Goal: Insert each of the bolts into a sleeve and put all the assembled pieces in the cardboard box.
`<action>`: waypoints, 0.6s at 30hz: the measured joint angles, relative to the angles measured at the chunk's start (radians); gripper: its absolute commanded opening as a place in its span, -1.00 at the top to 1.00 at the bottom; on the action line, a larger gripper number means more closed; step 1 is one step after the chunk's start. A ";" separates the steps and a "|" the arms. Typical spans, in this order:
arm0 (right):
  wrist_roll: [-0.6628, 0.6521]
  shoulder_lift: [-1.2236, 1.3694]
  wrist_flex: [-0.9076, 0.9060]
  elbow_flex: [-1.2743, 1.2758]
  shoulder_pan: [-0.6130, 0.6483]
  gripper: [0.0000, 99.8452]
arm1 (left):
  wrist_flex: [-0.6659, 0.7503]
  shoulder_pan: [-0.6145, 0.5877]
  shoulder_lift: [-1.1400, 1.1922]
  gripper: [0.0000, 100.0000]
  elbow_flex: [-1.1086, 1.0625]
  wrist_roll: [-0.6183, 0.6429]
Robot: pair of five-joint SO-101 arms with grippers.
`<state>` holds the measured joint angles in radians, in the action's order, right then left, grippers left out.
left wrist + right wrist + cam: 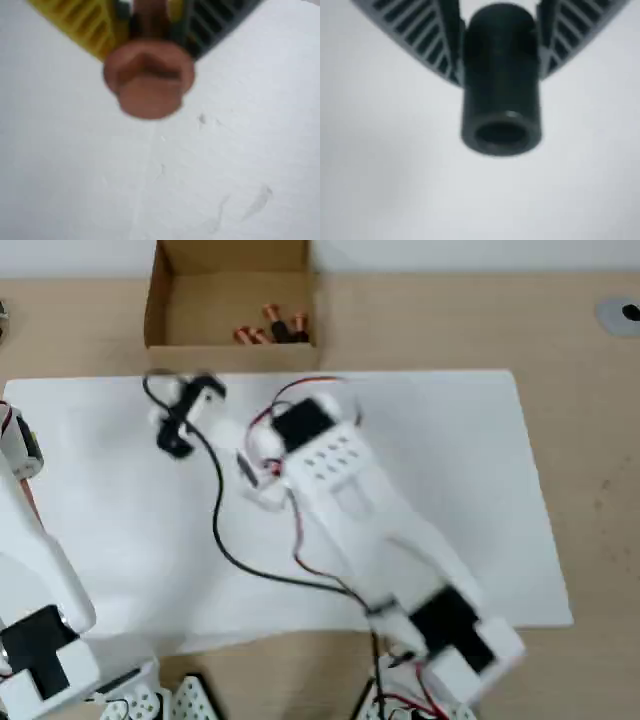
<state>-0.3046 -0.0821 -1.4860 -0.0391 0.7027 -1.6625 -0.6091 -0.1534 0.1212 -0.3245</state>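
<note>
Left tool is clamped on a copper-coloured bolt, with a yellow finger on one side and a dark finger on the other. The bolt's wide head points at the camera. Right tool is clamped on a black sleeve, and I can look right into the round hole at its free end. Both pieces are held over the white sheet that lies on the tabletop. So this pair is picked up, but the bolt is not in the sleeve yet. From the high view I see the cardboard box at the far side of the tabletop, just past the edge of the sheet. A few finished pieces lie inside it, close to one wall. They are small, so I cannot count them for sure. One arm stretches across the sheet toward the box side. I think part of the job is done, since some pieces are in the box. What is left, as far as I can tell, is to line up the bolt with the hole, push it in, and put this piece in the box too. I cannot tell if more bolts wait somewhere.
</note>
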 measured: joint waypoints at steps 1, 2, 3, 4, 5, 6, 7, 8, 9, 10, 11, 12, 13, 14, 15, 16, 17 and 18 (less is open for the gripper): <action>0.000 -0.044 -0.005 -0.015 0.002 0.98 | 0.000 0.000 -0.018 0.97 0.000 0.000; 0.000 -0.089 -0.008 -0.023 0.002 0.98 | 0.000 0.000 -0.040 0.97 0.000 0.000; 0.000 -0.127 -0.011 -0.025 0.002 0.98 | 0.000 0.000 -0.061 0.97 0.000 0.003; -0.002 -0.163 -0.011 -0.025 0.002 0.98 | 0.000 0.000 -0.083 0.97 0.000 0.009; 0.008 -0.198 -0.014 -0.023 0.002 0.98 | 0.000 0.000 -0.101 0.97 0.000 0.017; 0.023 -0.233 -0.014 -0.018 0.002 0.98 | 0.000 0.002 -0.120 0.97 -0.005 0.021; 0.046 -0.272 -0.014 -0.006 0.002 0.98 | -0.002 0.011 -0.137 0.97 -0.014 0.025; 0.072 -0.313 -0.014 0.009 0.002 0.98 | -0.006 0.023 -0.152 0.97 -0.025 0.025; 0.097 -0.353 -0.014 0.025 0.002 0.98 | -0.018 0.040 -0.167 0.97 -0.041 0.025; 0.114 -0.396 -0.014 0.041 0.002 0.98 | -0.028 0.063 -0.181 0.97 -0.060 0.025; 0.123 -0.442 -0.014 0.058 0.002 0.98 | -0.035 0.087 -0.196 0.97 -0.084 0.025; 0.129 -0.491 -0.014 0.078 0.002 0.98 | -0.038 0.109 -0.212 0.97 -0.106 0.031; 0.132 -0.539 -0.014 0.101 0.002 0.98 | -0.040 0.132 -0.230 0.97 -0.126 0.046; 0.135 -0.588 -0.014 0.129 0.002 0.98 | -0.040 0.153 -0.249 0.97 -0.143 0.061; 0.137 -0.634 -0.014 0.163 0.002 0.98 | -0.040 0.176 -0.269 0.97 -0.153 0.080; 0.138 -0.681 -0.009 0.199 0.002 0.98 | -0.040 0.204 -0.292 0.97 -0.161 0.092; 0.138 -0.730 -0.003 0.238 0.002 0.98 | -0.040 0.235 -0.311 0.97 -0.163 0.107; 0.138 -0.783 0.005 0.279 0.002 0.98 | -0.040 0.269 -0.334 0.97 -0.163 0.127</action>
<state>-0.1665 -0.8646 -1.4814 0.2401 0.7043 -1.7024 -0.3406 -0.4879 -0.0414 -0.1972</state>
